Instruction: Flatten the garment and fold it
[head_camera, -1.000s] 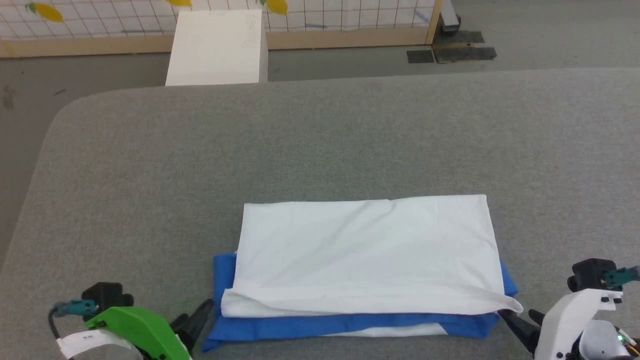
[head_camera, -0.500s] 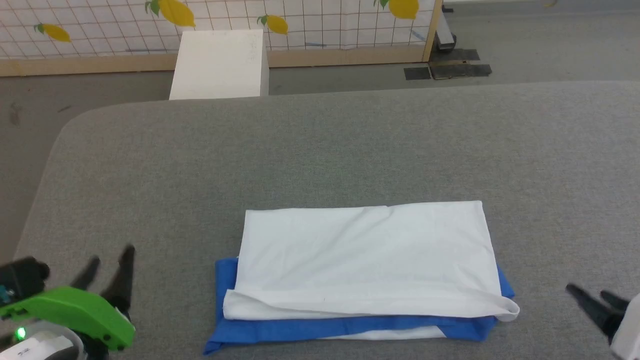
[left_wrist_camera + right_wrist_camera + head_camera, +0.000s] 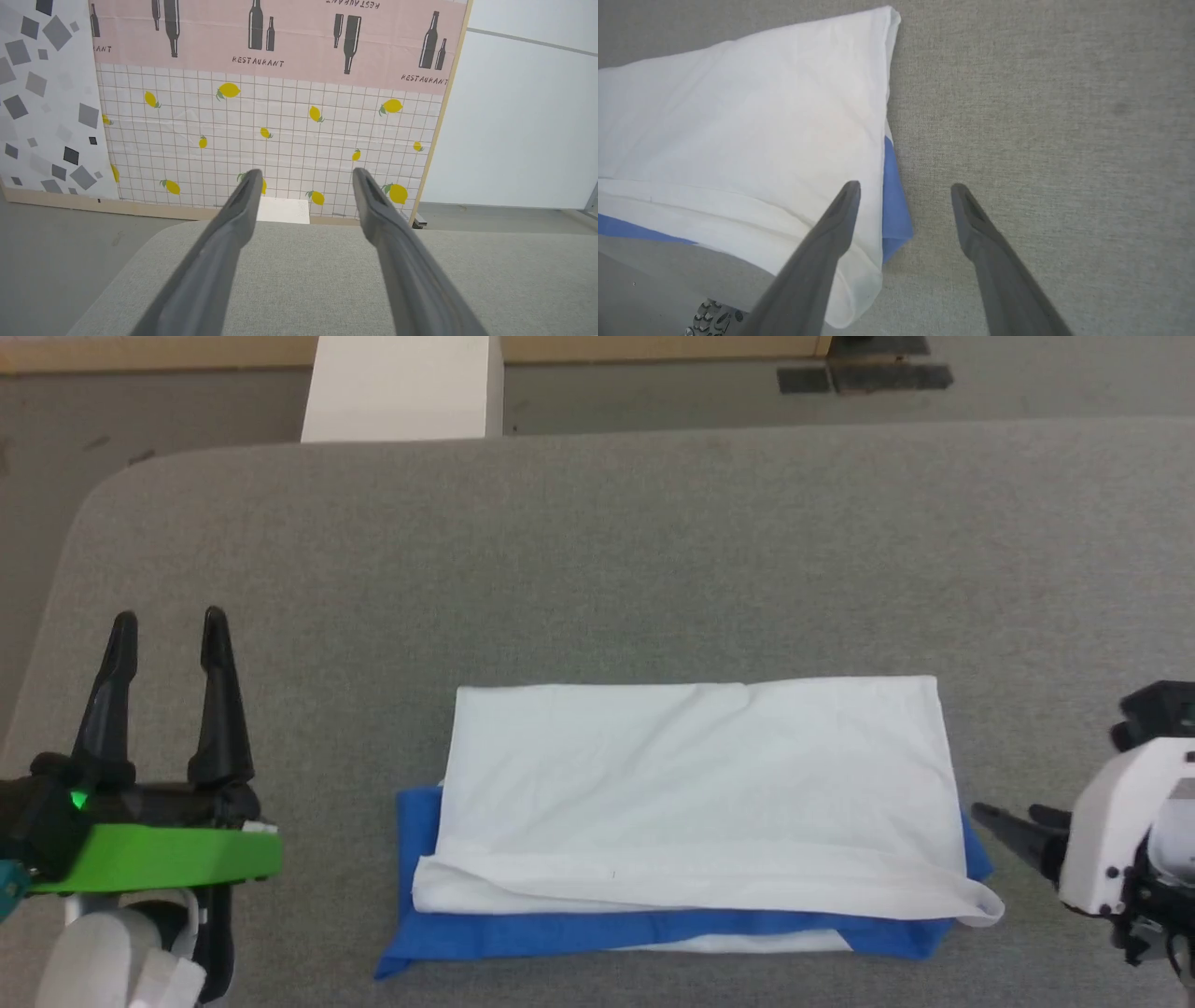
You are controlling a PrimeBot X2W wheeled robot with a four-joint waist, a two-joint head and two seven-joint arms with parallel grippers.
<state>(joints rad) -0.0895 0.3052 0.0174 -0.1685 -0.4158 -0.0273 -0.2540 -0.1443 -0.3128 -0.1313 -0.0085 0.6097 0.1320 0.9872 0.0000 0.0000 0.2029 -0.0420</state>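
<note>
Left gripper (image 3: pixel 169 614) sits at the lower left of the head view, its two dark fingers spread apart and pointing up the frame with nothing between them, well clear of the cloth. Right gripper (image 3: pixel 1004 809) comes in from the right edge, lower down, its jaws likewise released and empty, fingertips aimed left at the garment's right end and just beside it.

Most of the head view is a grey fabric-covered table (image 3: pixel 597 541) with a rounded corner at the upper left. The garment (image 3: pixel 691 775) lies on it in the lower middle of the frame, folded into a wide flat rectangle: white cloth on top, bright blue layers showing along the bottom edge and at both ends.

In the right wrist view one finger crosses in front of the garment's white corner; whether it touches cannot be told.

Beyond the table's far edge, at the top left, stands a white box (image 3: pixel 401 387) on grey floor (image 3: pixel 140 401). The left wrist view shows a lemon-patterned grid panel (image 3: pixel 280 121) behind that box.
</note>
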